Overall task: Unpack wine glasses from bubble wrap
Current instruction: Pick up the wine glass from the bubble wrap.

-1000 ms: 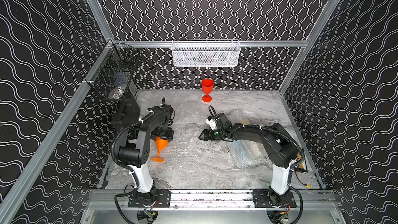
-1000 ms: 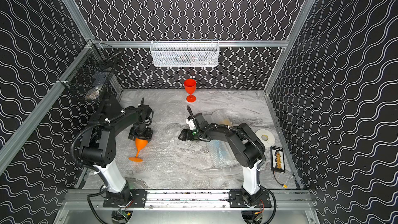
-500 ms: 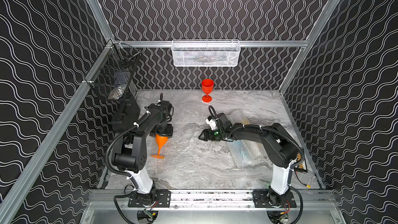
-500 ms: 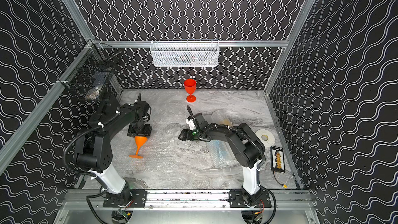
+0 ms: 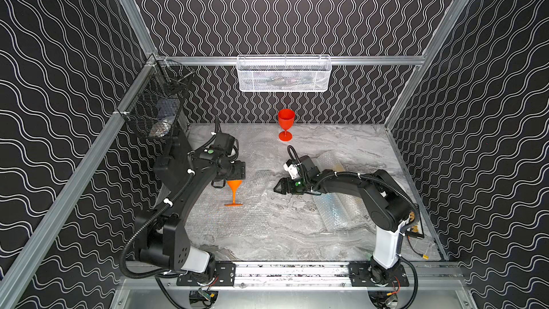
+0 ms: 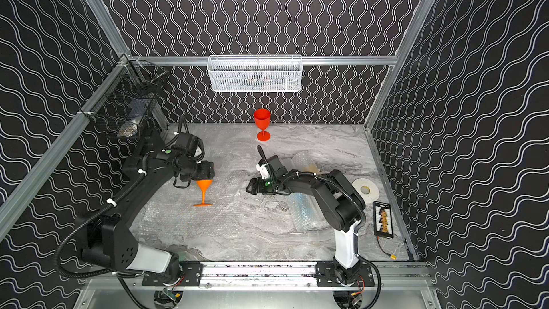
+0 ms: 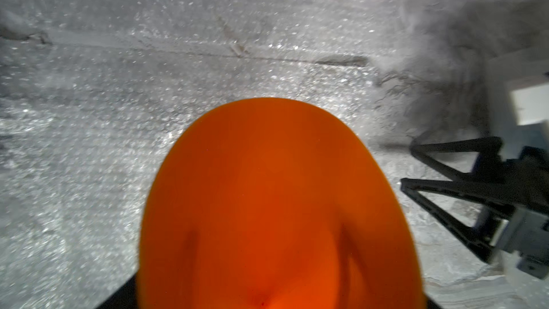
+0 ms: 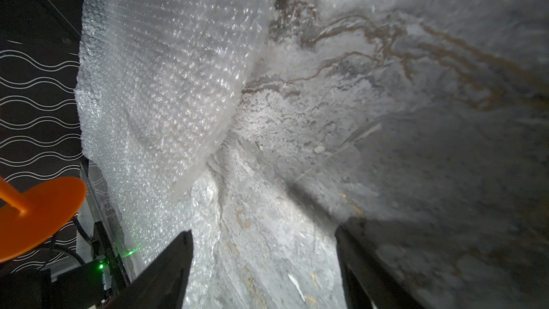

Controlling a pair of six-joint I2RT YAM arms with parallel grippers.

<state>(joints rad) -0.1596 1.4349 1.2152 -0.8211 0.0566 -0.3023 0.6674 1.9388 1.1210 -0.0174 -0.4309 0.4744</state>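
My left gripper (image 5: 234,177) (image 6: 205,177) is shut on the bowl of the orange wine glass (image 5: 234,191) (image 6: 203,193), holding it upright, foot low over a flat sheet of bubble wrap (image 5: 225,224). That bowl (image 7: 279,203) fills the left wrist view and hides the fingertips. The red wine glass (image 5: 285,126) (image 6: 262,124) stands upright at the back. My right gripper (image 5: 277,187) (image 8: 264,263) is open and low over the table's middle, holding nothing. Two bubble wrap rolls lie by the right arm, one bluish (image 5: 335,212), one yellowish (image 6: 309,164).
A white mesh basket (image 5: 283,74) hangs on the back wall and a black wire basket (image 5: 157,111) on the left wall. A tape roll (image 6: 365,190) and a black device (image 6: 383,219) lie at the table's right edge. A loose wrap sheet (image 8: 166,84) lies beyond the right gripper.
My left gripper has carried the orange wine glass a little toward the back and the middle of the table. The right arm has stayed still.
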